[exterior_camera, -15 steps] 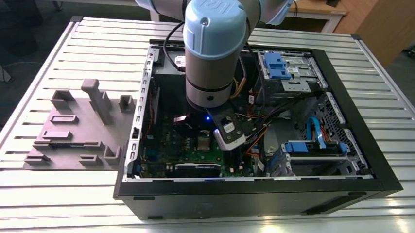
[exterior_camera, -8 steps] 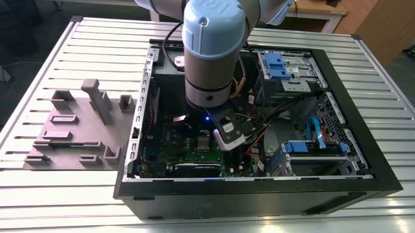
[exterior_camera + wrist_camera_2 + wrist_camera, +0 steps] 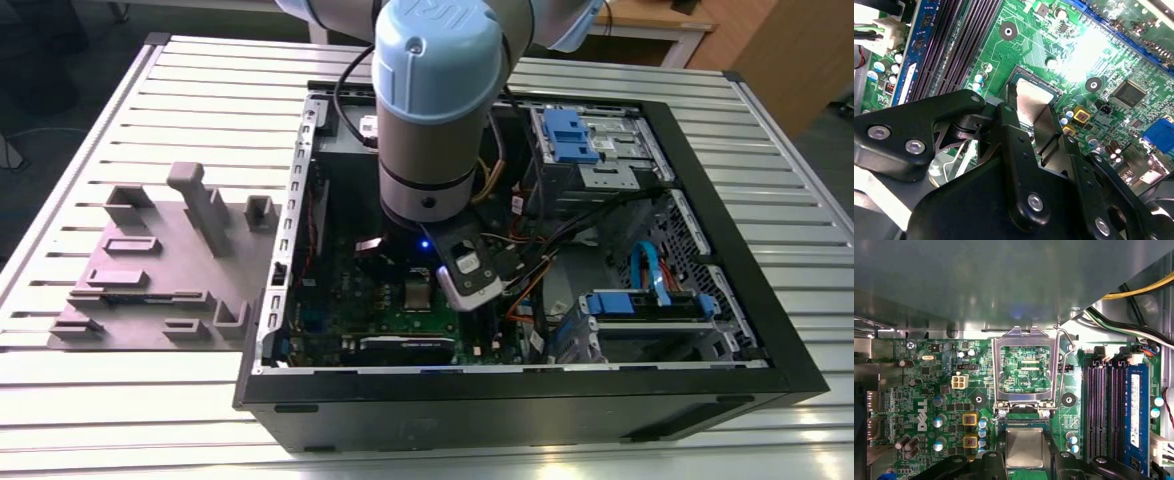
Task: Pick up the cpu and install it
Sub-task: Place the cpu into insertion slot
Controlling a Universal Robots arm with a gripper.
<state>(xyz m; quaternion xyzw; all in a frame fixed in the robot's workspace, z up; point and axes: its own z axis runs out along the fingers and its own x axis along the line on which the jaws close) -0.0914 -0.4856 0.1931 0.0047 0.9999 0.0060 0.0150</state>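
Silvery cpu (image 3: 1024, 446) under end effector (image 3: 1026, 457), socket frame (image 3: 996, 370) open

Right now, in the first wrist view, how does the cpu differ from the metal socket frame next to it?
The cpu is a solid silvery-grey square, while the socket frame is a hollow outline with green board showing through its window. The cpu looks smaller than the socket frame. The cpu lies flat by the end effector, whereas the socket frame is swung open. Both are squarish and metallic.
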